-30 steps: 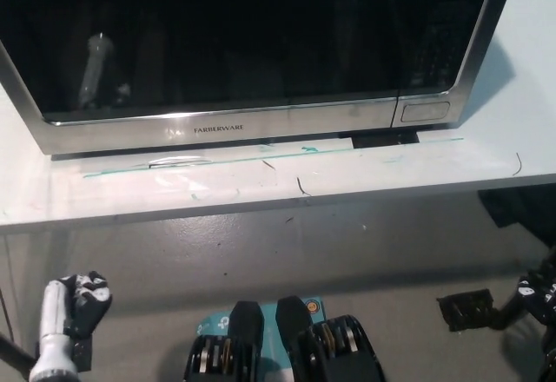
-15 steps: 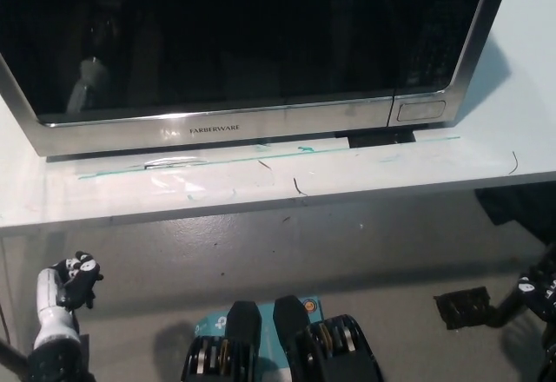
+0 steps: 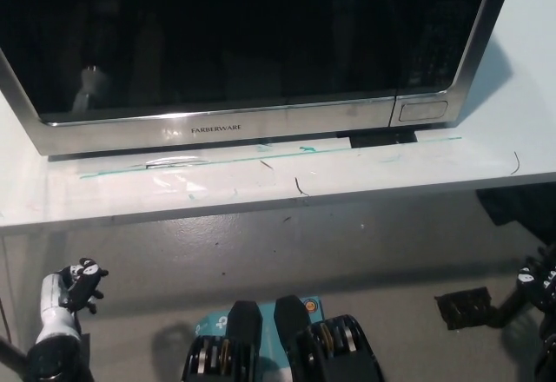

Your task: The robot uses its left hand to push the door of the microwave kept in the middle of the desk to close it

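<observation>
Main risk as we see it: microwave (image 3: 252,52) sits mid-desk (image 3: 287,178) w/ its door (image 3: 234,39) looking flush w/ the steel frame, though the glare leaves us unsure it's latched. If it isn't, any further push could shove the whole oven back instead. Left hand (image 3: 74,285) hangs low at bottom left, below the desk edge, well apart from the door, fingers curled loosely, holding nothing. Right hand (image 3: 532,285) rests at far right edge; we can't tell its fingers.
</observation>
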Robot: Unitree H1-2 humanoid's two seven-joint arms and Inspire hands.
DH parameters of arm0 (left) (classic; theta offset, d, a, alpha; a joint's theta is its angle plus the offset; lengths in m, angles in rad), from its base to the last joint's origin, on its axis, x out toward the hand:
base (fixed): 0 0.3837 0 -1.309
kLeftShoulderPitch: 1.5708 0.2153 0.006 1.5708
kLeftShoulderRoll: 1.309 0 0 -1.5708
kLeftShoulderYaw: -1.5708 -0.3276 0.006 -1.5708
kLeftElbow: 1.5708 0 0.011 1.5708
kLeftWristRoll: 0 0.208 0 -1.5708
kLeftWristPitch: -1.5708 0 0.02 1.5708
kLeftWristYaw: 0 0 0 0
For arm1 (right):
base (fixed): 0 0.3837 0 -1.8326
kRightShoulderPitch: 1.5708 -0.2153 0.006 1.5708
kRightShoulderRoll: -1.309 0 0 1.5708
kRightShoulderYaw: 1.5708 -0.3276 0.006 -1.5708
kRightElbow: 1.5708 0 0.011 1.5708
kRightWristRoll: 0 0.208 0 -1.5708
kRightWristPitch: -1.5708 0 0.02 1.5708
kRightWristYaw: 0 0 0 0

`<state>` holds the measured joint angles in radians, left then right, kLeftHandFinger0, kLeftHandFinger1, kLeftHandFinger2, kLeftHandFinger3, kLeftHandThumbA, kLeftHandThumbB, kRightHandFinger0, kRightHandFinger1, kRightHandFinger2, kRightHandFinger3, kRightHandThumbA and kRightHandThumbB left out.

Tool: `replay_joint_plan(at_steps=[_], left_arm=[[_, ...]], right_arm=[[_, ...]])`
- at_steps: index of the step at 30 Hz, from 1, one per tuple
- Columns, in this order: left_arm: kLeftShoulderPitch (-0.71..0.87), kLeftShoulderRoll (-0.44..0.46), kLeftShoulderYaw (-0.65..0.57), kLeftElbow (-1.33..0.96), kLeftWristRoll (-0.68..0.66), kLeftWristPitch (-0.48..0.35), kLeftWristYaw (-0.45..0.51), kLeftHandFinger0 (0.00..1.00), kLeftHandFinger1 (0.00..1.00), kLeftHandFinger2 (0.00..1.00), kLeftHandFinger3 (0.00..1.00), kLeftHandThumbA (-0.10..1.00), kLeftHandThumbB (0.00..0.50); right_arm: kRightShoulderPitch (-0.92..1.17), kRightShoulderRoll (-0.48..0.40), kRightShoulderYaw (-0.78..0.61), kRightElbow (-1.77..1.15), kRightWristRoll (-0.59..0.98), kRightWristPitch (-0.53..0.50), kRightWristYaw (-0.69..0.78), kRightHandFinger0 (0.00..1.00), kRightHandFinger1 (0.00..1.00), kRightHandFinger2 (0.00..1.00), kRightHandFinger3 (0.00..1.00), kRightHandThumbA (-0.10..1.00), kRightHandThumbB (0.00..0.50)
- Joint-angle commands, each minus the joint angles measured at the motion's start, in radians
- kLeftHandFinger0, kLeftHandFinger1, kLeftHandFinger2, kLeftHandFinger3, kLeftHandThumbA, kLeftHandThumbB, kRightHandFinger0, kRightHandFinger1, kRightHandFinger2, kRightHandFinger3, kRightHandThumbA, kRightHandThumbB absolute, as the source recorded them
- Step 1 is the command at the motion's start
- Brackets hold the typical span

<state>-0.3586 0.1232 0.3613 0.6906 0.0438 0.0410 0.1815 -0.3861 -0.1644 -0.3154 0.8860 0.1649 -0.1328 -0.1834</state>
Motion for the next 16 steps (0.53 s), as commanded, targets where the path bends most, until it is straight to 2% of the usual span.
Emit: replay_joint_plan(at_steps=[1, 2, 3, 5, 10, 12, 16], left_arm=[[-0.024, 0.035, -0.015, 0.004, -0.027, -0.014, 0.003, 0.29, 0.41, 0.65, 0.70, 0.04, 0.002], [-0.021, 0.037, -0.019, -0.006, -0.038, -0.006, -0.013, 0.34, 0.46, 0.68, 0.72, 0.03, 0.000], [-0.028, 0.033, -0.010, -0.006, -0.055, 0.017, -0.011, 0.28, 0.43, 0.65, 0.70, -0.02, 0.021], [-0.029, 0.033, -0.015, -0.008, -0.060, 0.023, -0.012, 0.28, 0.43, 0.64, 0.70, -0.04, 0.027], [-0.031, 0.030, -0.022, -0.019, -0.079, 0.053, -0.015, 0.26, 0.44, 0.69, 0.78, -0.05, 0.012], [-0.032, 0.035, -0.037, -0.015, -0.074, 0.061, -0.021, 0.37, 0.53, 0.74, 0.79, -0.04, 0.002], [-0.047, 0.039, -0.049, -0.014, -0.076, 0.089, -0.015, 0.44, 0.59, 0.78, 0.79, -0.02, 0.011]], right_arm=[[-0.040, -0.010, -0.006, -0.005, 0.013, -0.020, -0.010, 0.63, 0.64, 0.71, 0.79, 0.41, 0.000], [-0.037, -0.009, -0.002, -0.005, 0.008, -0.028, -0.012, 0.63, 0.64, 0.71, 0.79, 0.41, 0.000], [-0.037, -0.012, 0.004, -0.002, 0.000, -0.026, -0.012, 0.64, 0.65, 0.72, 0.80, 0.43, 0.000], [-0.033, -0.010, 0.002, -0.010, 0.007, -0.031, -0.004, 0.63, 0.64, 0.71, 0.81, 0.44, 0.000], [-0.034, -0.005, -0.011, -0.016, 0.024, -0.021, -0.003, 0.62, 0.65, 0.72, 0.79, 0.44, 0.000], [-0.034, -0.006, -0.012, -0.013, 0.027, -0.018, -0.003, 0.61, 0.64, 0.72, 0.79, 0.44, 0.000], [-0.041, -0.010, -0.002, -0.002, 0.018, -0.023, -0.004, 0.61, 0.64, 0.73, 0.81, 0.45, 0.000]])
